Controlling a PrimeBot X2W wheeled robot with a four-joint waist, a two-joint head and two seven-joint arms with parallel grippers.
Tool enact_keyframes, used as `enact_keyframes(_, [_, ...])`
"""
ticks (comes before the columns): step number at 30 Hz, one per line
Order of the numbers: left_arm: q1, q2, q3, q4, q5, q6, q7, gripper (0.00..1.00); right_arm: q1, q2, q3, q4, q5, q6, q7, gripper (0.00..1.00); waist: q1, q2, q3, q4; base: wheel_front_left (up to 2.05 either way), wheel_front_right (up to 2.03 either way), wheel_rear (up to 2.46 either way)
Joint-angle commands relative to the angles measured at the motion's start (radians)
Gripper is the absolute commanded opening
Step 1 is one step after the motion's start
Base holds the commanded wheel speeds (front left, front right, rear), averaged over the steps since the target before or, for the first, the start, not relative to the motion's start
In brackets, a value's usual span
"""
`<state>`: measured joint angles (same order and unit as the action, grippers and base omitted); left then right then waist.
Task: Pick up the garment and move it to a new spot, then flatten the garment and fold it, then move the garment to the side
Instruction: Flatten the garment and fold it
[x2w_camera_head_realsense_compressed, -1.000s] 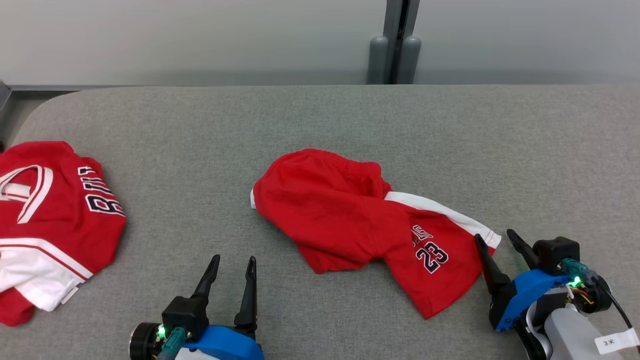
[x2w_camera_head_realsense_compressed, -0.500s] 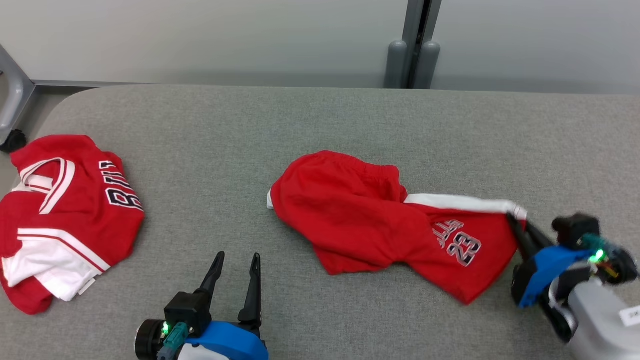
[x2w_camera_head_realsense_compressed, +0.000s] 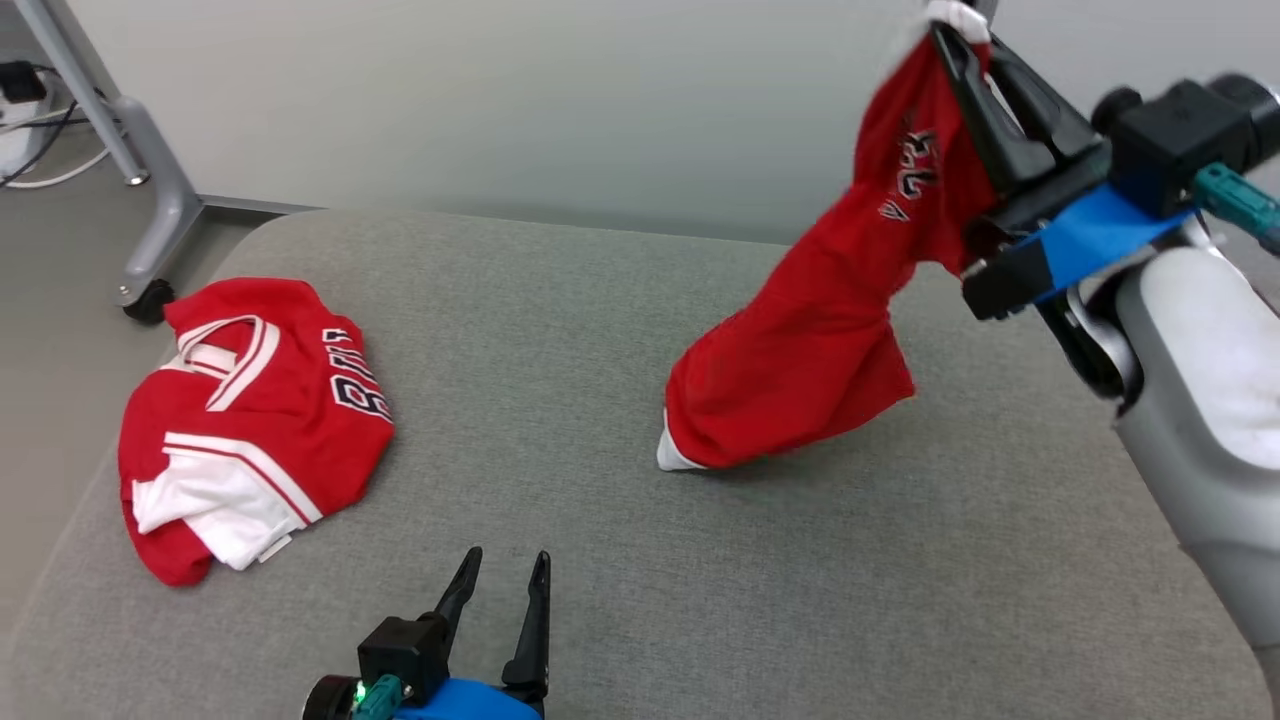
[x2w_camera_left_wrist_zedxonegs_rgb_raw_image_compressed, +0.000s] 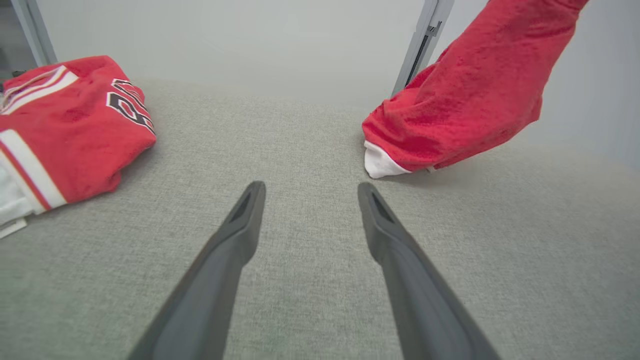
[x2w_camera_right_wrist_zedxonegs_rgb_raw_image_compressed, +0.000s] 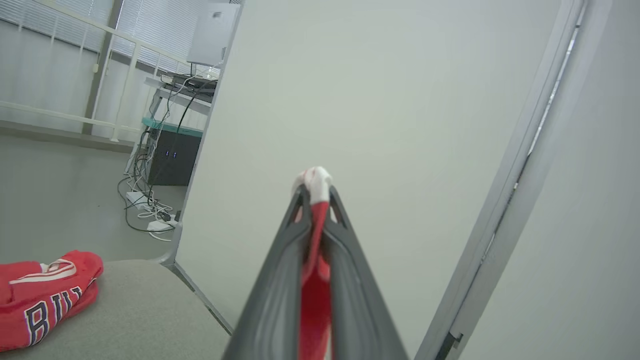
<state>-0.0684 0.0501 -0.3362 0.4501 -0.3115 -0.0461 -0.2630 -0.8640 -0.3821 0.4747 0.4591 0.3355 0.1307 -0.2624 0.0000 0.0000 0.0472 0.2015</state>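
Working over a grey padded surface (x2w_camera_head_realsense_compressed: 560, 330), pale wall (x2w_camera_head_realsense_compressed: 500, 100) behind, wheeled metal leg (x2w_camera_head_realsense_compressed: 150, 200) at 10 o'clock. Pinching the red shorts (x2w_camera_head_realsense_compressed: 800, 350) by the white-trimmed hem in the right gripper (x2w_camera_head_realsense_compressed: 962, 35) at 1 o'clock, lower end touching the padding near centre. Holding the left gripper (x2w_camera_head_realsense_compressed: 507, 556) parted at 6 o'clock. Lying crumpled at 9 o'clock: a red jersey (x2w_camera_head_realsense_compressed: 250, 400), lettering partly folding out of sight.

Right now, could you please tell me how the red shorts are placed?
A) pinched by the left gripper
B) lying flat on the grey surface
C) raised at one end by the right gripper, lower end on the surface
C: the right gripper is shut on the white-trimmed edge of the shorts, whose lower end touches the grey surface.
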Motion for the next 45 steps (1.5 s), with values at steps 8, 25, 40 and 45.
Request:
enact_keyframes(8, [0.019, 0.001, -0.017, 0.018, -0.021, -0.002, -0.003, 1.0, -0.181, 0.037, 0.076, -0.073, 0.006, 0.0, -0.003, 0.0, 0.0, 0.0, -0.012, 0.066, 0.0, 0.0, 0.0])
enact_keyframes(25, [0.016, 0.001, 0.004, 0.011, -0.025, 0.004, -0.003, 1.0, 0.275, -0.133, -0.019, 0.147, 0.151, 0.0, -0.002, 0.0, 0.0, 0.0, 0.016, -0.045, 0.0, 0.0, 0.0])
enact_keyframes(40, [-0.104, 0.001, 0.016, 0.005, -0.033, -0.01, -0.003, 1.0, 0.534, 0.013, -0.289, 0.184, 0.056, 0.0, -0.003, 1.0, 0.0, 0.0, 0.044, -0.129, 0.0, 0.0, 0.0])
enact_keyframes(45, [-0.305, 0.001, -0.104, 0.129, -0.141, -0.037, 0.008, 1.0, 0.568, 0.054, -0.288, 0.128, 0.024, 0.0, -0.003, 1.0, 0.0, 0.0, 0.078, -0.158, 0.0, 0.0, 0.0])
